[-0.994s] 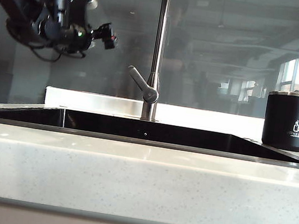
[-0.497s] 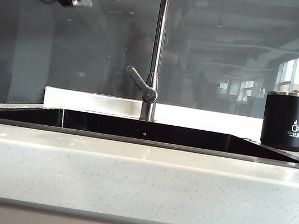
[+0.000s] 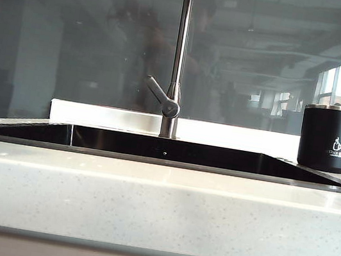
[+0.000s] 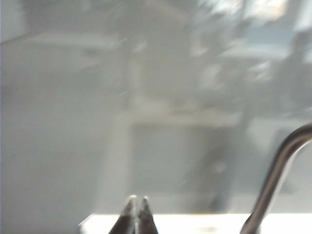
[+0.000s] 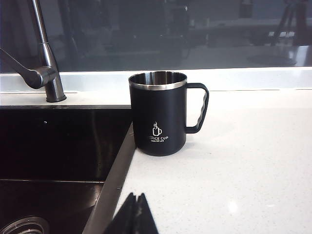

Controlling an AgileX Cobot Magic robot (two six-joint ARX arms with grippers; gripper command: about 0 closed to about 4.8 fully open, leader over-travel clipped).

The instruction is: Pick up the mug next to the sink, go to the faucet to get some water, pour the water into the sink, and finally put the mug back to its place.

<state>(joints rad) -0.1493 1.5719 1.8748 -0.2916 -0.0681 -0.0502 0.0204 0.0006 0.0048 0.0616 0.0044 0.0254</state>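
The black mug [image 3: 328,137] with a steel rim stands upright on the white counter to the right of the sink [image 3: 167,151]; its handle points right. The mug [image 5: 158,113] also shows in the right wrist view, beside the sink's edge [image 5: 113,180]. The steel faucet [image 3: 179,58] rises behind the basin, its lever angled left. My right gripper [image 5: 136,196] is shut and empty, a short way in front of the mug. My left gripper [image 4: 137,199] is shut and empty, facing the grey glass wall with the faucet pipe [image 4: 275,180] off to one side. Neither arm shows in the exterior view.
A grey glass wall [image 3: 74,41] backs the counter. The white speckled counter [image 3: 157,210] runs along the front and to the right of the basin. A drain [image 5: 24,226] sits in the sink's floor.
The left arm rose from the upper left of the exterior view and left the frame. The mug, faucet and sink stayed put.
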